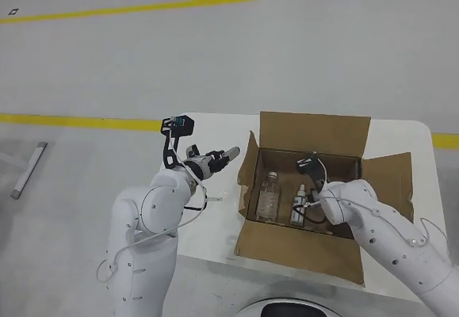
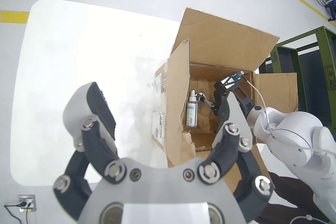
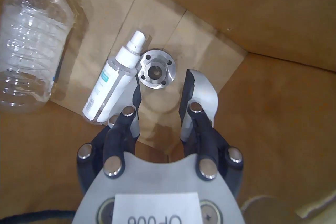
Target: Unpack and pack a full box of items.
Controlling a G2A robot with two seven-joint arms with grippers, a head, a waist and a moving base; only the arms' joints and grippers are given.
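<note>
In the box point(image 1: 300, 247) lies a clear, white-capped bottle point(image 1: 268, 198).

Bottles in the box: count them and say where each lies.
2. The clear bottle lies on the box floor; the spray bottle lies beside it, by the metal flange. The right arm may hide others.
</note>
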